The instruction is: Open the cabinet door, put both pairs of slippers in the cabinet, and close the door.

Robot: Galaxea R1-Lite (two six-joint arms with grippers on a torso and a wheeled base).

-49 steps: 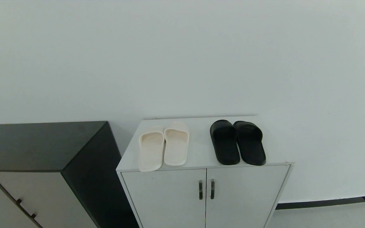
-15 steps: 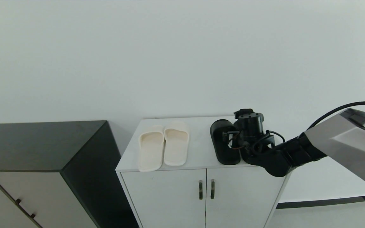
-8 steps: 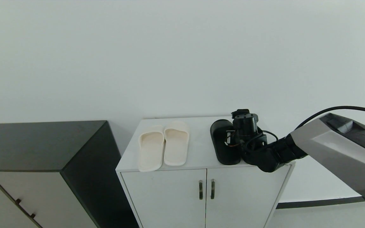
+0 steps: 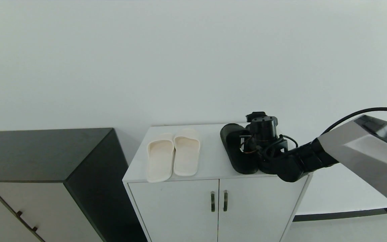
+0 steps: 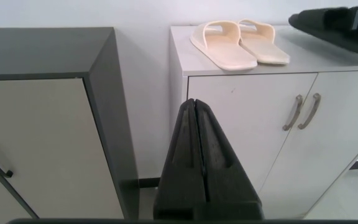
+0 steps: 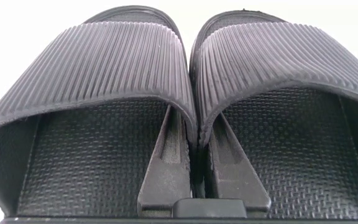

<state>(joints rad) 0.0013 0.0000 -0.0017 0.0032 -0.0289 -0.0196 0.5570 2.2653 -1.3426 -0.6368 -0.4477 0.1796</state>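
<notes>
A pair of black slippers (image 4: 239, 151) lies at the right of the white cabinet's top (image 4: 210, 164); its inner side walls (image 6: 194, 93) are pressed together. My right gripper (image 6: 194, 124) is shut on them, one finger (image 6: 163, 168) inside each slipper under the ribbed straps. My right arm hides the right slipper in the head view. The cream slippers (image 4: 173, 154) lie side by side at the left of the top. Both cabinet doors are closed, their handles (image 4: 219, 201) meeting in the middle. My left gripper (image 5: 195, 106) is shut and empty, low in front of the cabinets.
A similarly tall cabinet with a dark top (image 4: 45, 151) stands a short way off the white cabinet's left side. A plain wall runs right behind both. Bare floor (image 4: 348, 228) shows to the right of the white cabinet.
My right arm came in from the right to the black slippers. In the last half second the pair shifted slightly left and up in the head view.
</notes>
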